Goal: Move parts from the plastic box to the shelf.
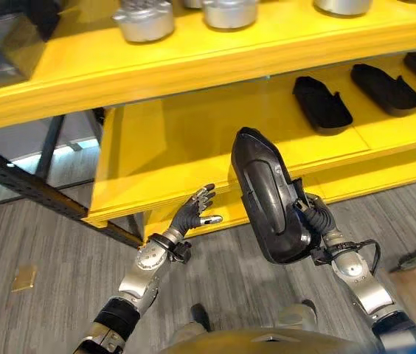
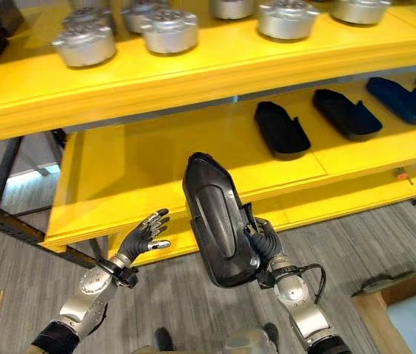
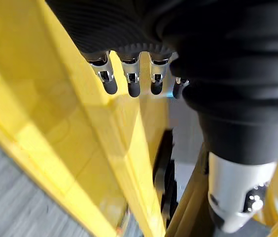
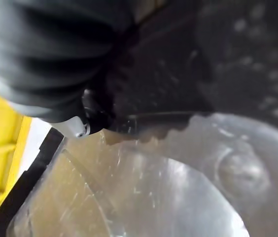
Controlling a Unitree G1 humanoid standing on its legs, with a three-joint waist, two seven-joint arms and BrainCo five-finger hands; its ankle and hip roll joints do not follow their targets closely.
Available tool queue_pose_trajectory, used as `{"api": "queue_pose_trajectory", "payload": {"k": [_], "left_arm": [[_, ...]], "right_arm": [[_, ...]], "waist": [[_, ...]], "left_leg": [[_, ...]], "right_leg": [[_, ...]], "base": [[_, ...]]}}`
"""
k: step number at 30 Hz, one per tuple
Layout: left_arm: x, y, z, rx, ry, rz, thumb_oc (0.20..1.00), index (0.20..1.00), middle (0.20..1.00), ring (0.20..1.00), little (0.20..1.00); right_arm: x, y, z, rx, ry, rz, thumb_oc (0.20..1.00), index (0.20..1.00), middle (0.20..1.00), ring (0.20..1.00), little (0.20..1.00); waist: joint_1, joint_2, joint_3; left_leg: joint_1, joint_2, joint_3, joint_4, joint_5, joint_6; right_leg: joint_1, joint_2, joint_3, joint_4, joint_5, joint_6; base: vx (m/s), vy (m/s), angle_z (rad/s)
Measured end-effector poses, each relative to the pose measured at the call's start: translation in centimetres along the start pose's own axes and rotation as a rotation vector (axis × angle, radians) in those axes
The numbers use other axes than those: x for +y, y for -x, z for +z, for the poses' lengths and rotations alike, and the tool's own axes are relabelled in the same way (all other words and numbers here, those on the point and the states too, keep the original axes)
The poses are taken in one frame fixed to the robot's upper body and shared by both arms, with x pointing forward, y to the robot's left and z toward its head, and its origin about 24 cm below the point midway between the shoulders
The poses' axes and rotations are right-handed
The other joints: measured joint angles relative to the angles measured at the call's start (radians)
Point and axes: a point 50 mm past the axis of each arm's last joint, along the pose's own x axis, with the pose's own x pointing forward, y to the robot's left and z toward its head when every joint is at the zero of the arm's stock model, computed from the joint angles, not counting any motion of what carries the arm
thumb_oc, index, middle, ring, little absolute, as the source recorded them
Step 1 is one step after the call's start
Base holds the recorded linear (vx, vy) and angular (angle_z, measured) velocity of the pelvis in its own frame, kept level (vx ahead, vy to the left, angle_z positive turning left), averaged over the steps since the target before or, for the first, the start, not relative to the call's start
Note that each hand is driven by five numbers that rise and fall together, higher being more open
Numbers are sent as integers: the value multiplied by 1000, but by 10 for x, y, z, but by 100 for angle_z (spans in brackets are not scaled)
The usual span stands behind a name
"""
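Observation:
My right hand (image 1: 319,217) is shut on the lower right edge of a long black plastic part (image 1: 265,193), holding it upright in front of the yellow shelf's lower board (image 1: 171,147). In the right eye view the same black part (image 2: 215,217) hangs with its upper end over the board's front edge. The right wrist view has the part's glossy surface (image 4: 144,197) right against the hand. My left hand (image 1: 195,210) is open with straight fingers (image 3: 129,81), empty, beside the front lip of the lower board and left of the part.
At least four black parts (image 2: 280,129) lie in a row on the right of the lower board. Several silver metal parts (image 2: 167,29) stand on the upper board (image 2: 193,70). A dark metal frame bar (image 1: 23,184) runs at the left. A wooden box corner (image 2: 385,310) is at lower right.

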Motion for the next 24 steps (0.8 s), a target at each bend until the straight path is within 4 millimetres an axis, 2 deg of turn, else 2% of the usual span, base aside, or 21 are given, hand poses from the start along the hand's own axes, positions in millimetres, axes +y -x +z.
{"api": "queue_pose_trajectory", "payload": {"k": [2, 3, 6, 7, 9, 10, 11, 12, 13, 14, 15, 16, 18, 20, 24], "left_arm": [[-2, 10, -9, 35, -7, 10, 1000, 1000, 1000, 1000, 1000], [0, 16, -14, 53, -13, 29, 1000, 1000, 1000, 1000, 1000], [2, 18, -15, 55, -22, 50, 1000, 1000, 1000, 1000, 1000], [7, 17, -12, 42, -26, 68, 1000, 1000, 1000, 1000, 1000], [12, 17, -9, 29, -29, 88, 1000, 1000, 1000, 1000, 1000], [15, 17, -6, 11, -37, 98, 1000, 1000, 1000, 1000, 1000], [14, 17, -5, 7, -34, 99, 1000, 1000, 1000, 1000, 1000], [15, 14, -2, -3, -41, 89, 1000, 1000, 1000, 1000, 1000], [15, 13, -2, -5, -41, 88, 1000, 1000, 1000, 1000, 1000], [10, 14, -5, 7, -32, 75, 1000, 1000, 1000, 1000, 1000], [8, 16, -7, 12, -25, 77, 1000, 1000, 1000, 1000, 1000], [-2, 16, -12, 17, 13, 68, 1000, 1000, 1000, 1000, 1000], [-12, 15, -11, -4, 53, 79, 1000, 1000, 1000, 1000, 1000], [-15, 13, -8, -21, 65, 79, 1000, 1000, 1000, 1000, 1000], [-17, 10, -8, -26, 83, 84, 1000, 1000, 1000, 1000, 1000]], "right_arm": [[-2, -3, 6, -26, -8, -8, 200, 200, 200, 200, 200], [2, -3, 7, -27, -17, 1, 200, 200, 200, 200, 200], [9, -8, 12, -46, -39, 1, 200, 200, 200, 200, 200], [16, -14, 21, -77, -51, 19, 200, 200, 200, 200, 200], [22, -20, 29, -108, -60, 30, 200, 200, 200, 200, 200], [25, -24, 35, -127, -66, 30, 200, 200, 200, 200, 200], [24, -25, 35, -126, -61, 27, 200, 200, 200, 200, 200], [23, -23, 31, -107, -56, 16, 200, 200, 200, 200, 200], [23, -23, 30, -96, -52, 13, 200, 200, 200, 200, 200], [21, -22, 23, -62, -47, 3, 200, 200, 200, 200, 200], [20, -22, 19, -46, -42, 2, 200, 200, 200, 200, 200], [15, -21, 10, 0, -10, -4, 200, 200, 200, 200, 200], [8, -20, 4, 36, 37, 12, 200, 200, 200, 200, 200], [3, -20, 2, 51, 64, 19, 200, 200, 200, 200, 200], [-1, -21, 2, 61, 81, 27, 200, 200, 200, 200, 200]], "waist": [[15, -1, -3], [22, -21, -2], [50, -34, 3], [75, -36, 3], [100, -42, 1], [100, -53, -5], [99, -47, -2], [74, -41, 2], [67, -52, -4], [66, -77, -20], [68, -79, -23], [66, -30, -26], [72, 5, -28], [77, 8, -26], [77, 9, -26]], "left_leg": [[-7, -26, 2, -4, -19, -9], [-4, -31, 0, 0, -19, -14], [-1, -6, 17, 5, -20, -14], [14, 8, 59, 6, -25, -10], [34, 11, 95, 4, -34, -6], [33, 9, 97, 3, -49, 3], [33, 9, 70, 1, -51, 9], [18, 33, 28, 1, -39, 10], [12, 30, 21, 0, -41, 15], [18, 5, -1, -5, -50, -3], [23, 15, -14, -5, -52, -18], [16, 68, -31, -3, -49, -49], [22, 97, -19, 1, -30, -62], [28, 114, -6, 9, -6, -56], [51, 143, -1, 13, 1, -63]], "right_leg": [[26, -26, -20, -49, 19, 16], [28, -24, -27, -45, 27, 5], [-15, -3, -61, 7, 67, -47], [-37, 9, -125, 32, 113, -68], [-50, 8, -177, 50, 140, -82], [-58, -6, -191, 68, 156, -71], [-88, 3, -169, 102, 122, -46], [-85, 88, -63, 61, 55, -41], [-89, 114, -48, 1, 60, -39], [-88, 96, -19, -151, 116, -34], [-83, 98, -17, -158, 167, -30], [-68, 155, -29, -155, 149, -70], [-66, 194, -44, -153, 146, -111], [-57, 213, -44, -153, 137, -125], [-22, 240, -64, -154, 107, -146]], "base": [[112, 427, 8], [46, 282, 9], [49, 230, -20], [71, 177, -58], [33, 34, -53], [69, -90, -23], [111, -155, 45], [144, -172, 61], [188, -247, 87], [211, -370, 47], [222, -413, 43], [158, -326, 24], [108, -165, 4], [101, -139, -11], [88, -105, 5]]}}
